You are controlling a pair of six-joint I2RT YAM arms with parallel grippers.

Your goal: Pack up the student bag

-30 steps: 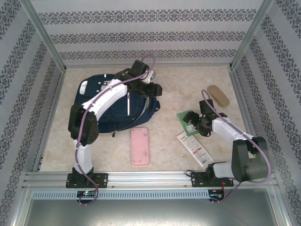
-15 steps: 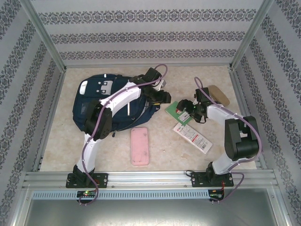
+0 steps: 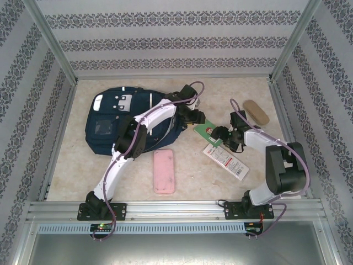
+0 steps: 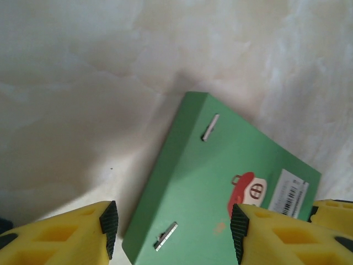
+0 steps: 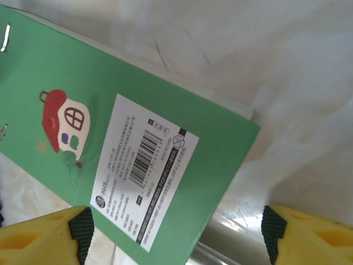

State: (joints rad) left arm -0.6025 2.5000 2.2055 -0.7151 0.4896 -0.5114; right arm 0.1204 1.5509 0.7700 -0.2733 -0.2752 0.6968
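Observation:
The student bag (image 3: pixel 107 124), navy with grey patches and a white stripe, lies flat at the back left. A green notebook (image 3: pixel 205 130) with a red-roofed house picture lies on the table just right of the bag. My left gripper (image 3: pixel 194 117) hangs open over the notebook's (image 4: pixel 220 182) stapled end, its yellow fingers (image 4: pixel 66 237) on either side. My right gripper (image 3: pixel 223 136) is open over the notebook's (image 5: pixel 110 138) other end, where the barcode label is. Nothing is gripped by either.
A pink flat case (image 3: pixel 164 171) lies in front of the bag. A white and red packet (image 3: pixel 226 162) in clear plastic (image 5: pixel 248 221) lies partly under the notebook's right end. A tan oval object (image 3: pixel 256 111) sits at the back right.
The left gripper swung right, off the bag, to the green notebook. The right gripper pushed the notebook left towards the bag, then drew back slightly.

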